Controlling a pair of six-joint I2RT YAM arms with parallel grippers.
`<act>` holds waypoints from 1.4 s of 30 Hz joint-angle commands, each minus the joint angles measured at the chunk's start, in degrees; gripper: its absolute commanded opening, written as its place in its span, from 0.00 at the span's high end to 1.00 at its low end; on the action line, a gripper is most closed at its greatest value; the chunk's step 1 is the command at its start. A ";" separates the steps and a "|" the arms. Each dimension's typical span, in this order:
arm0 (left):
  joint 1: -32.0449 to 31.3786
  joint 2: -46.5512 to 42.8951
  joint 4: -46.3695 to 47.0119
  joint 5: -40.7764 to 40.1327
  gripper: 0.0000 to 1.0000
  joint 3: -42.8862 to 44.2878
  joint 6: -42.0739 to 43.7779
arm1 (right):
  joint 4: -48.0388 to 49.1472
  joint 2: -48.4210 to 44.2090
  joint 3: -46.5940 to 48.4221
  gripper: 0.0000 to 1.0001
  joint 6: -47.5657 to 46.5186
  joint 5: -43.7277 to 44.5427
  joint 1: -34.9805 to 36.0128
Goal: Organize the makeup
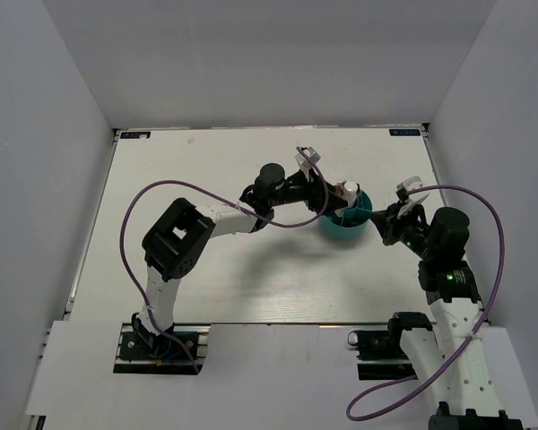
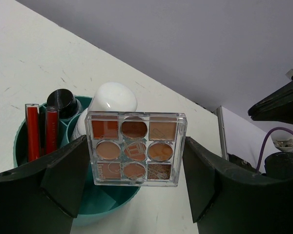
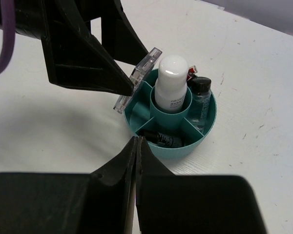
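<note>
Well, the left hand is spread wide, gripping the square palette by two opposite edges. It stands on edge, tilted, pans facing the wrist, at the rim of the teal tub beside the upright white bottle. The right hand hovers nearby, closed tight and empty.

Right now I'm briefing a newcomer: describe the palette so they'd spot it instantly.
On the white table, find the teal tub. At its rim, the left tool grips a square clear-cased palette. Unlike the red tubes and white bottle in the tub, it is flat, with nine tan-brown pans.
</note>
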 commanded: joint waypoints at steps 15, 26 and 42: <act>-0.24 1.99 3.34 2.15 1.00 -0.43 0.61 | 2.81 -1.30 -0.34 1.00 0.85 2.06 -0.22; 0.81 2.52 2.37 0.57 0.98 -0.96 1.49 | 2.81 -1.04 -0.43 1.00 0.76 1.88 -0.31; 0.81 0.94 -1.23 -4.36 0.45 -0.79 5.45 | 2.98 -0.86 -0.60 1.00 0.67 1.62 -0.22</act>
